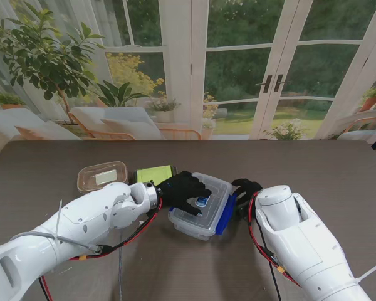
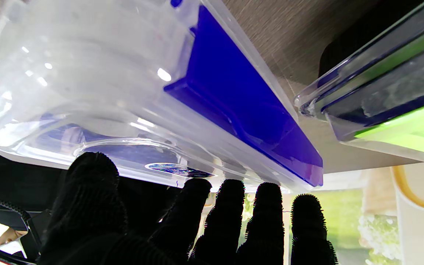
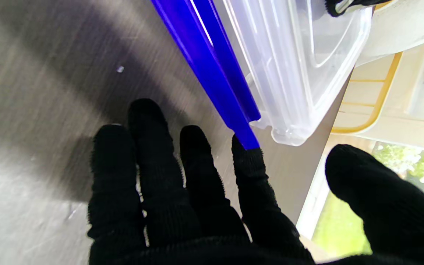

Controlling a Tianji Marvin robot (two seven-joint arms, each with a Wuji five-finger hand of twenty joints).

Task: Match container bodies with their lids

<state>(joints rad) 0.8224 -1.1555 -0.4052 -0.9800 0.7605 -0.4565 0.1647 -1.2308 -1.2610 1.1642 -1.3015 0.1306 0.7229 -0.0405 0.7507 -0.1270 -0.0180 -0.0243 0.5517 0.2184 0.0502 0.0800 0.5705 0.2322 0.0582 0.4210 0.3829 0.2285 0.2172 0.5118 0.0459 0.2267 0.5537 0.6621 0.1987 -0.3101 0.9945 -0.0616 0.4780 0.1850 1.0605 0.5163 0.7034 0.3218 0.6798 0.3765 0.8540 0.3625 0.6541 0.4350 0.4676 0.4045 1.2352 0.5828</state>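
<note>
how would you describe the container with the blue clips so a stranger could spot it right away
Start at the middle of the brown table, between the two black-gloved hands. There sits a clear plastic box with its clear lid on, the left hand resting on top. Unlike the green-lidded container and the shallow clear tray to its left, it carries a bright blue latch along its side.

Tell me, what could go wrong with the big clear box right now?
The left hand lies flat on the lid of the clear box, so it may push the box sideways rather than seat the lid. The blue clip hangs open beside the right hand, whose fingers only touch its tip, so they could slip off. The box sits close to the green-lidded container and might bump it.
</note>
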